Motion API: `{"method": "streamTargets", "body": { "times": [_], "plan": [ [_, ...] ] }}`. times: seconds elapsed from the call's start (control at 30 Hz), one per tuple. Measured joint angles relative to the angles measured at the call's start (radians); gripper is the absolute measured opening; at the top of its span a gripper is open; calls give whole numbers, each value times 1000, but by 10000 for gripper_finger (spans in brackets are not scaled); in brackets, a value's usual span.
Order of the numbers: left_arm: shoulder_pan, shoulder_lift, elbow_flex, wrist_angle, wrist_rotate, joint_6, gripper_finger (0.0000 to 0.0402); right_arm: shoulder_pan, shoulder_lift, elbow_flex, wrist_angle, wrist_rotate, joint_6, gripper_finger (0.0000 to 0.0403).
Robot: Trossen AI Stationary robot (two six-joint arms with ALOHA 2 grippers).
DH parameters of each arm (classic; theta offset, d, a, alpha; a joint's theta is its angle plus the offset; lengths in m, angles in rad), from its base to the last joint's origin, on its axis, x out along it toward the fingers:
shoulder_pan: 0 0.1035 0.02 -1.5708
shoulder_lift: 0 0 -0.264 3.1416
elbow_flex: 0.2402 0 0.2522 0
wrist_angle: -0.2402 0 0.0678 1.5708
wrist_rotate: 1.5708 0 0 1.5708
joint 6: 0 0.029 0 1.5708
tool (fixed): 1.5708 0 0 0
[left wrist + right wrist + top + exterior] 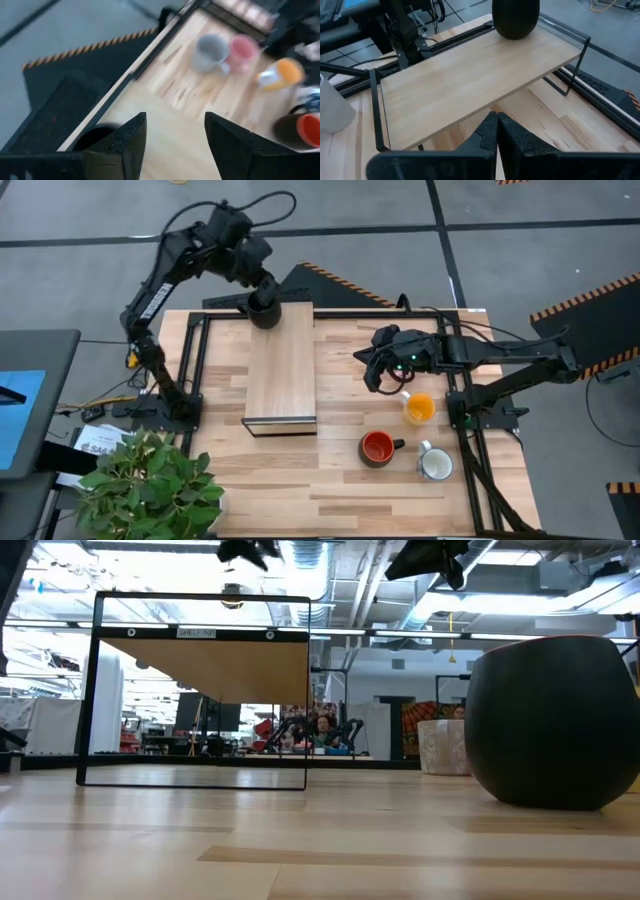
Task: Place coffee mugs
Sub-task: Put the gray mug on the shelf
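A black mug [265,313] stands on the far end of a wooden shelf board [281,370]; it also shows in the right wrist view [515,17]. My left gripper [175,130] is open just above that end, and the mug's rim [92,137] lies beside its finger, outside the gap. My right gripper [497,127] is shut and empty above the table, right of the shelf [373,378]. The orange-yellow mug [420,408], red-orange mug [377,447] and white mug [436,465] stand on the table at the right. The grey mug [210,50] and pink mug [243,49] stand side by side farther back.
The shelf's black wire frame [377,120] raises the board off the table. A potted plant [150,480] stands at the near left corner. Black rails [190,370] run along the table's left and right sides. Bare wood lies in front of the shelf.
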Motion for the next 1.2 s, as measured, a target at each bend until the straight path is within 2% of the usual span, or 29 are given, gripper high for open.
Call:
{"method": "streamTargets", "body": {
  "times": [0.13,0.27,0.37,0.5,0.63,0.77,0.87,1.03,1.2],
  "plan": [
    [-105,-93,-78,133,3,-12,181,0,-22,6,-1,0,7,38],
    [-223,-217,-268,379,-4,-8,180,-23,-35,52,-65,-1,18,47],
    [-291,-328,-471,581,-19,7,180,-73,-36,108,-164,-3,36,69],
    [-342,-479,-800,876,-49,-18,180,-154,-20,167,-303,-20,38,123],
    [-362,-604,-1123,1242,-58,-113,180,-244,9,168,-469,-27,66,189],
    [-363,-666,-1338,1508,-60,-190,180,-329,55,127,-584,-54,111,237],
    [-362,-684,-1412,1585,-72,-247,180,-381,66,46,-540,-153,138,249],
    [-362,-687,-1424,1592,-78,-300,180,-426,67,-71,-410,-158,175,247],
    [-367,-687,-1424,1620,-75,-317,180,-452,85,-81,-343,-155,198,245]
  ]
}}
